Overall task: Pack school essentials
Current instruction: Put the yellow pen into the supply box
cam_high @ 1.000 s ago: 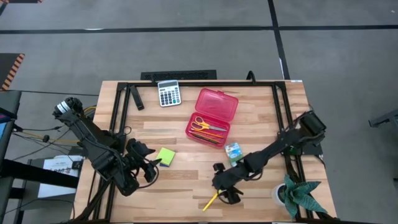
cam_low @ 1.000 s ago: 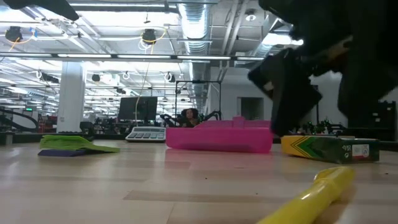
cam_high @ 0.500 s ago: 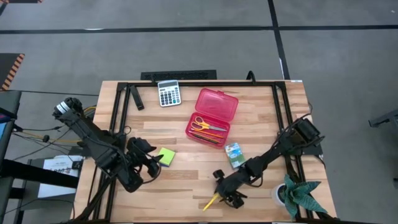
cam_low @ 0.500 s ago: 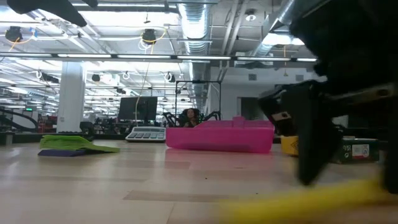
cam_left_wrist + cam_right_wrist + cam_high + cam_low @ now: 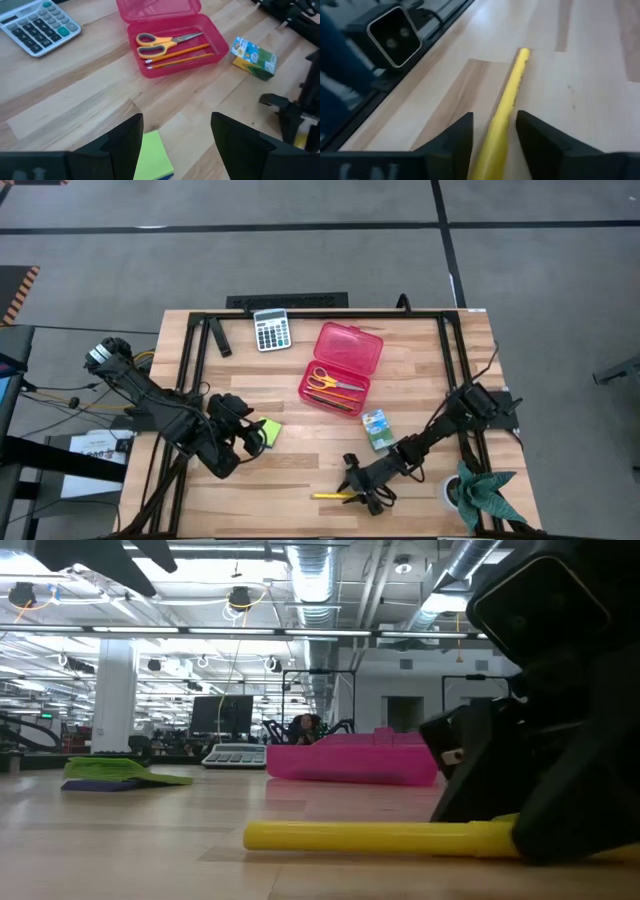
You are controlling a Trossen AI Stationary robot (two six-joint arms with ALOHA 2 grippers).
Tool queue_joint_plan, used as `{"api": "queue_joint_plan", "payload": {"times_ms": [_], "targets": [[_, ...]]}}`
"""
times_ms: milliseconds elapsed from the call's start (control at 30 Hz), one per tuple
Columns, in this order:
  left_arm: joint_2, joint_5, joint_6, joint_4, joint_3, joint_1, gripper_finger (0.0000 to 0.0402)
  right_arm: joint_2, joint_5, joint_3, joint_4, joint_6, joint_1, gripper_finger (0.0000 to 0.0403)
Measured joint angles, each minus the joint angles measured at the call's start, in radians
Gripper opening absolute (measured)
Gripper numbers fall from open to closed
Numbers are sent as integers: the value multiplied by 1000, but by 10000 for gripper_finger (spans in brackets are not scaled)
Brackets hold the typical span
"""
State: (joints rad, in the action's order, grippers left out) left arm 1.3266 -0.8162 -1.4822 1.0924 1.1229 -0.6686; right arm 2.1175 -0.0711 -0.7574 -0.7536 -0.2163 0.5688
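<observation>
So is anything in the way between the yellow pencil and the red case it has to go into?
Maybe a little. The yellow pencil lies near the table's front edge between the right gripper fingers. The small carton sits roughly between it and the open red case, slightly to the side. Otherwise nothing visible does.

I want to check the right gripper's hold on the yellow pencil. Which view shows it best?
The right wrist view: the long yellow pencil runs between the right gripper's dark fingers. The low view shows its length, one end hidden. The high view shows it small. The left wrist view barely catches it.
</observation>
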Motion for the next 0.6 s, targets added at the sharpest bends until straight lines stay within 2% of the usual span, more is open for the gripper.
{"api": "queue_joint_plan", "payload": {"times_ms": [133,433,600], "targets": [[0,0,27,0,0,14,228,1,-77,0,-3,-43,21,157],[0,8,64,0,0,16,229,-38,-90,2,64,-109,16,61],[0,8,64,0,0,16,228,-42,-84,3,54,-165,9,38]]}}
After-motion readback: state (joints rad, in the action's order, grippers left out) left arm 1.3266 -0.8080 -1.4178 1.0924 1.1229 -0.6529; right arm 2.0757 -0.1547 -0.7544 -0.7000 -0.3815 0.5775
